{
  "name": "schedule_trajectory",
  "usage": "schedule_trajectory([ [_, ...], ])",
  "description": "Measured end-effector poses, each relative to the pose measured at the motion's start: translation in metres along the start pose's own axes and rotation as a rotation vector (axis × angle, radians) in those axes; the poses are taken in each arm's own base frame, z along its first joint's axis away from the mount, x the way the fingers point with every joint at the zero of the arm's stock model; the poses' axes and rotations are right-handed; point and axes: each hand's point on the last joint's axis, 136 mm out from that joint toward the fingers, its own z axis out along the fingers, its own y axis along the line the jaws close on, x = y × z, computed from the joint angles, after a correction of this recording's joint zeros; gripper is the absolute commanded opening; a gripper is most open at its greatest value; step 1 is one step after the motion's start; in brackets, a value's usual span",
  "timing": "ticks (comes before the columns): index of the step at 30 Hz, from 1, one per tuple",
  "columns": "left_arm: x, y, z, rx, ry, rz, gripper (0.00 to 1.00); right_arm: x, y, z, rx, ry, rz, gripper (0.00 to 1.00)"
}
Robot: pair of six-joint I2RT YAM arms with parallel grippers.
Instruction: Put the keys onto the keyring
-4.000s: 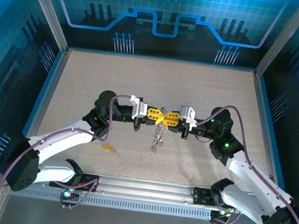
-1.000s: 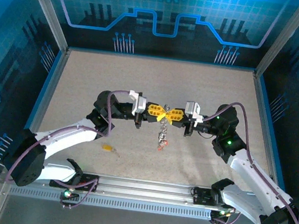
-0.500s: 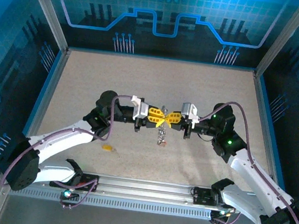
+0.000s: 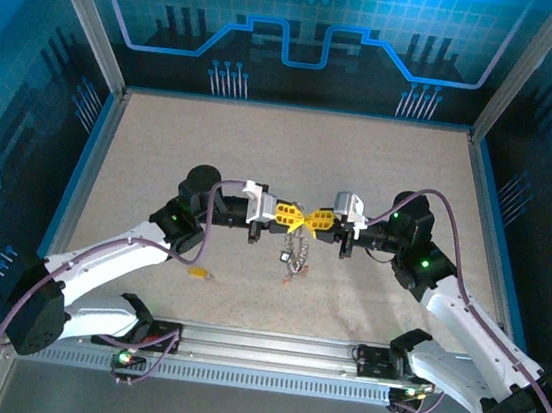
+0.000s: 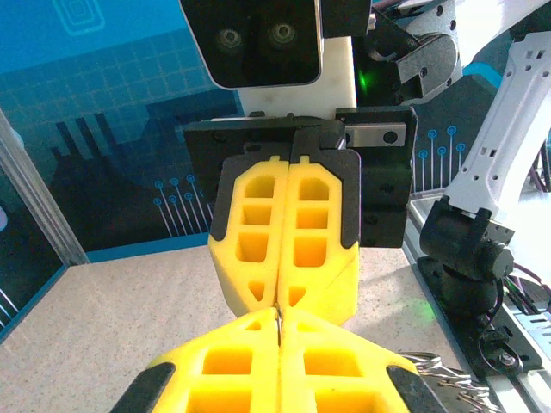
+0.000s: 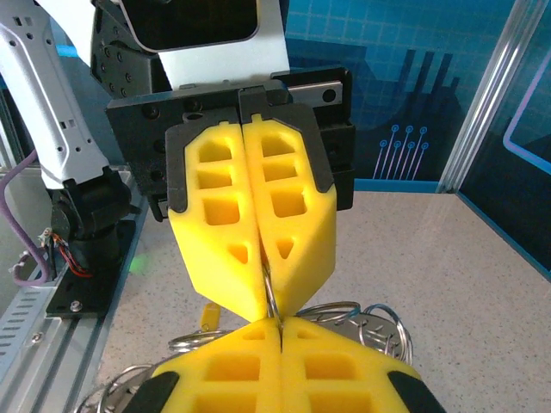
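Horizontally, both arms reach inward, left claw [image 4: 298, 219] and right claw [image 4: 309, 221] tip-to-tip, each clamped on the dangling keyring [image 4: 295, 254].

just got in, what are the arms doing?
Both arms meet tip to tip in the middle. The left arm and right arm each have jaws shut on a thin loop of the keyring, whose bundle of rings dangles beneath them. One yellow key lies loose on the table, nearer the left arm, not yet threaded.
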Motion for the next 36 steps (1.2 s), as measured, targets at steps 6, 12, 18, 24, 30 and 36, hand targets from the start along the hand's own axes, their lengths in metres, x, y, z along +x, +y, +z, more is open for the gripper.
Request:
schedule_trajectory([
  [6,-0.012,0.001,0.000,0.002,-0.044,-0.011,0.00,-0.009,0.001,0.001,-0.020,-0.039,-0.002,0.16],
  [12,-0.024,0.003,0.001,0.009,-0.101,-0.020,0.00,-0.022,0.000,0.000,-0.030,-0.093,-0.010,0.17],
  [18,-0.030,0.004,0.000,0.024,-0.134,-0.025,0.00,-0.027,0.001,0.001,-0.060,-0.118,-0.017,0.06],
  [24,-0.036,0.004,-0.001,0.041,-0.163,-0.020,0.20,-0.034,0.001,0.001,-0.070,-0.123,-0.039,0.00],
  [30,-0.031,0.000,0.000,0.044,-0.155,-0.042,0.56,-0.028,-0.012,0.001,0.018,-0.083,-0.063,0.00],
  [36,-0.024,-0.008,-0.011,-0.028,-0.071,-0.025,0.98,-0.009,0.004,-0.001,0.049,-0.034,-0.132,0.00],
])
